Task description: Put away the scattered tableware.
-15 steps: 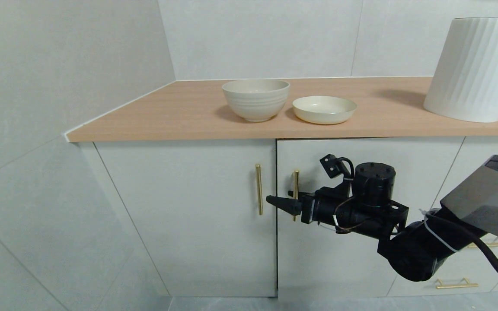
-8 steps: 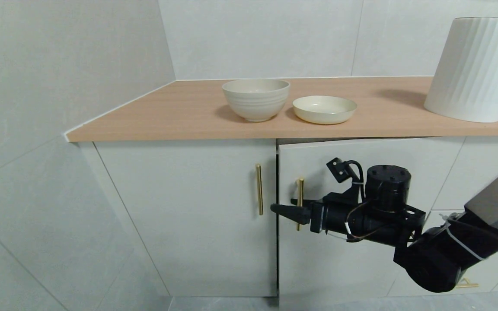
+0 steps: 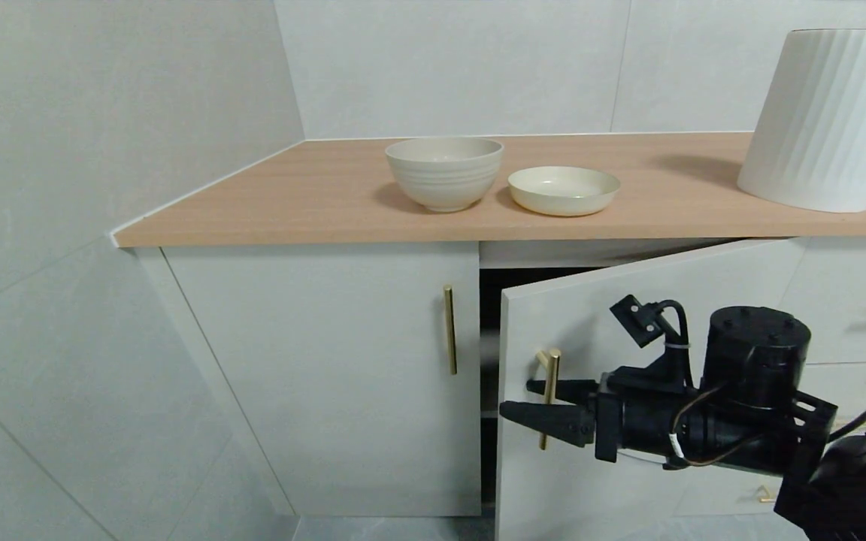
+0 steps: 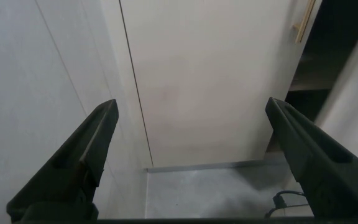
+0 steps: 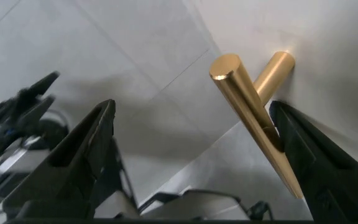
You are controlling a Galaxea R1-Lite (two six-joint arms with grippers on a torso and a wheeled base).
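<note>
While the bowl (image 3: 444, 173) and dish (image 3: 563, 189) sit upright on the tabletop (image 3: 313, 203), neither is held. The bowl is on the left, the dish just beside it on the right with a small gap, and both are near the front edge.

The right hand (image 3: 516, 398) is below the tabletop at the cabinet front. Its fingers are apart and straddle the gold handle (image 3: 552, 364) of the right door (image 3: 628, 285), one finger on each side. In the right wrist view the handle lies against one finger (image 5: 309, 162) and well clear of the other, so it is hooked, not clamped.

The right door stands ajar, its handle edge swung out toward the robot, with a dark gap beside it. A shelf (image 3: 487, 413) edge is faintly visible in the gap; what is inside I cannot tell.

The left door (image 3: 328, 361) is flush and closed, its own gold bar (image 3: 449, 329) upright near the gap.

The left hand (image 4: 191, 104) is low, facing the base of the left door and the grey floor (image 4: 210, 193). Its fingers are wide apart with nothing between them.

A white ribbed container (image 3: 828, 113) stands far right on the tabletop, well apart from the dish. A drawer (image 3: 846, 300) sits right of the open door.
</note>
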